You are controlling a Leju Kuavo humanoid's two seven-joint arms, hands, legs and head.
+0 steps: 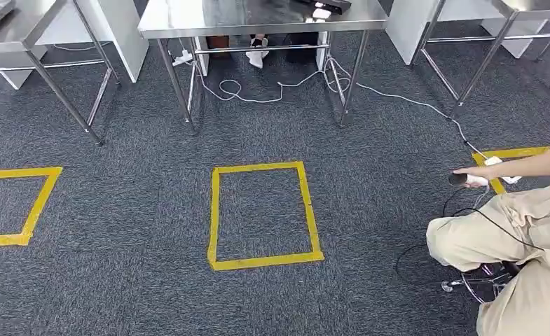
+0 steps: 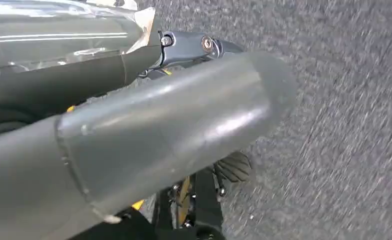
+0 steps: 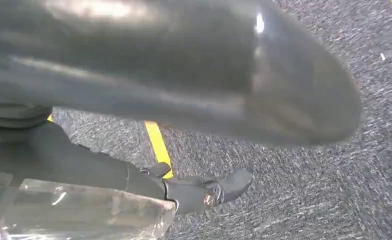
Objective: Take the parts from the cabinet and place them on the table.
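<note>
While both arms hang at the robot's sides, the left hand [image 2: 174, 120] lies slack over the carpet [image 2: 343, 150]: its thick thumb and a dark finger [image 2: 194, 45] stretch out apart, with nothing between them. The right hand [image 3: 184, 75] is the same, thumb and finger [image 3: 198, 190] spread and holding nothing, with a strip of yellow tape [image 3: 159, 145] on the floor beneath it.

Out on the floor a yellow tape square [image 1: 265, 262] marks the carpet straight ahead. Beyond the square stands the steel table [image 1: 258, 17], its legs on the carpet and a dark object on its top at the far edge. Under it, past the square, a white shoe [image 1: 256, 54] of someone sitting behind shows. A white cable [image 1: 398, 96] loops from under the table and runs off to the right of the square. Left of the square lies a second tape square [image 1: 37, 203], and beyond that another steel table [image 1: 19, 28]. Right of the square a person [image 1: 524, 231] in beige sits low on a stool, one hand [image 1: 471, 175] reaching toward the square and holding a small dark device [image 1: 457, 179]; a thin black lead hangs from it. More tape [image 1: 513, 152] lies just behind that hand. Where the parts are, I cannot tell.
</note>
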